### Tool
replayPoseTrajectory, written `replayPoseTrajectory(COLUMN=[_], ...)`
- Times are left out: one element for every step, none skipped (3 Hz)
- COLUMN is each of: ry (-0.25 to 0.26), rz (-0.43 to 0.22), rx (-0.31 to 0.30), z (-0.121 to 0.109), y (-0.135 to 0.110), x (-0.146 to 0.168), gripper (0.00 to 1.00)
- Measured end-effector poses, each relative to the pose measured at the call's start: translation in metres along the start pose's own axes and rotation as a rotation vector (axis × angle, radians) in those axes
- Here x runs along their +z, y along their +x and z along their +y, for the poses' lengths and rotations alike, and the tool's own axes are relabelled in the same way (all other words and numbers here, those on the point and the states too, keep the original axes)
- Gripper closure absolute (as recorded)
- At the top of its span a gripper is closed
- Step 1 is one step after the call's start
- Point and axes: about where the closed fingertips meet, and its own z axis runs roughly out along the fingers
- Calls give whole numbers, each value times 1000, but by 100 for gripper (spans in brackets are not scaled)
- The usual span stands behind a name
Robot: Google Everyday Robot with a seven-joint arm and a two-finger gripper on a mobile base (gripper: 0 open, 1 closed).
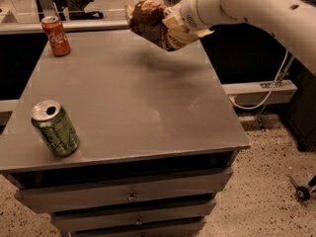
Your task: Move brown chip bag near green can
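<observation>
The brown chip bag (150,21) is dark brown and crinkly with a pale yellow end. It hangs in the air above the far side of the grey table (128,98), casting a shadow below. My gripper (173,27) is shut on the bag's right end, at the tip of the white arm reaching in from the upper right. The green can (55,128) stands upright near the table's front left corner, far from the bag.
A red cola can (56,35) stands at the table's far left corner. The table has drawers (131,196) beneath. A cable (269,90) hangs to the right, and a dark cabinet stands on the speckled floor.
</observation>
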Motion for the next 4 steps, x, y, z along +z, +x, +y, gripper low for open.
replayPoseTrajectory(ry=[-77, -163, -179, -234], rz=[-74, -98, -99, -91], rx=[33, 117, 118, 91], z=[39, 75, 77, 103], y=[-31, -46, -47, -51], x=[-14, -21, -18, -24], gripper=[100, 100, 100, 100])
